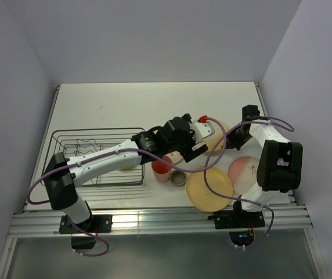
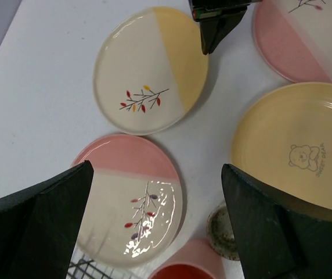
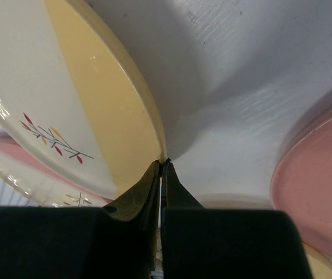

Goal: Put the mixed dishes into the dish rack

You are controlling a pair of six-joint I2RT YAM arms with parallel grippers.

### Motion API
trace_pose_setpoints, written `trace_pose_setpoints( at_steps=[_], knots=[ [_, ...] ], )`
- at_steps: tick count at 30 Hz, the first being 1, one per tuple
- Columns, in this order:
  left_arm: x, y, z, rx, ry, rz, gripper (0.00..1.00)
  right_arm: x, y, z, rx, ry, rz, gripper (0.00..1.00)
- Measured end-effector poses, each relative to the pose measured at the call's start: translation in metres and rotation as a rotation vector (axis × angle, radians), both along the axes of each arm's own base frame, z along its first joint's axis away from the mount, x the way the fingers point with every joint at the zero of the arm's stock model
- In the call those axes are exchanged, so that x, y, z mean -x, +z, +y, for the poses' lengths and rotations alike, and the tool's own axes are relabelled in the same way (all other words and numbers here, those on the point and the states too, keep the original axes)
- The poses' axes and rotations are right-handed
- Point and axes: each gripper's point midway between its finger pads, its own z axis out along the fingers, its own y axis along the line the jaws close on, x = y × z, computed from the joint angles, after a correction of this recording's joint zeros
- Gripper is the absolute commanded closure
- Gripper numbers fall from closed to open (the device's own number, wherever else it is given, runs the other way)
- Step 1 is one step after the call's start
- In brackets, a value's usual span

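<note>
Dark wire dish rack (image 1: 73, 142) on the left holds a yellow-green bowl (image 1: 126, 167). Plates (image 1: 209, 189) lie outside on the table (image 1: 154, 104). Left gripper (image 2: 157, 168) gapes wide above them. Right gripper (image 3: 163, 165), pinched closed, holds the cream-and-yellow plate (image 2: 148, 70) at its rim.

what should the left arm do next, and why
Probably move the open left gripper to the yellow-and-cream plate: the left gripper is empty, and the shut right gripper holds that plate by its rim.
</note>
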Motion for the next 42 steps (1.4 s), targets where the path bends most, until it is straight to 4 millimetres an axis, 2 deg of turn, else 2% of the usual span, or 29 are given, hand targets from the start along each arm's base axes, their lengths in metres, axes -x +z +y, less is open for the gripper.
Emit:
trace_pose_setpoints(
  at_steps=[8, 15, 26, 34, 38, 42],
  knots=[
    [-0.004, -0.045, -0.04, -0.031, -0.075, -0.006, 0.01, 0.007, 0.003, 0.008, -0.047, 0.021, 0.016, 1.0],
    [-0.006, -0.067, -0.065, -0.049, -0.094, -0.047, 0.01, 0.014, 0.007, 0.013, -0.086, 0.022, 0.038, 1.0],
    [-0.017, -0.078, -0.076, -0.059, -0.057, -0.128, 0.01, 0.017, 0.016, 0.021, -0.135, 0.027, 0.059, 1.0],
    [-0.017, -0.122, -0.076, -0.134, -0.054, -0.104, 0.01, 0.02, 0.016, 0.022, -0.145, 0.025, 0.071, 1.0],
    [-0.017, -0.137, -0.076, -0.163, -0.055, -0.104, 0.01, 0.02, 0.017, 0.022, -0.155, 0.021, 0.072, 1.0],
    [-0.025, -0.152, -0.075, -0.202, -0.024, -0.127, 0.01, 0.021, 0.018, 0.024, -0.165, 0.019, 0.075, 1.0]
  ],
)
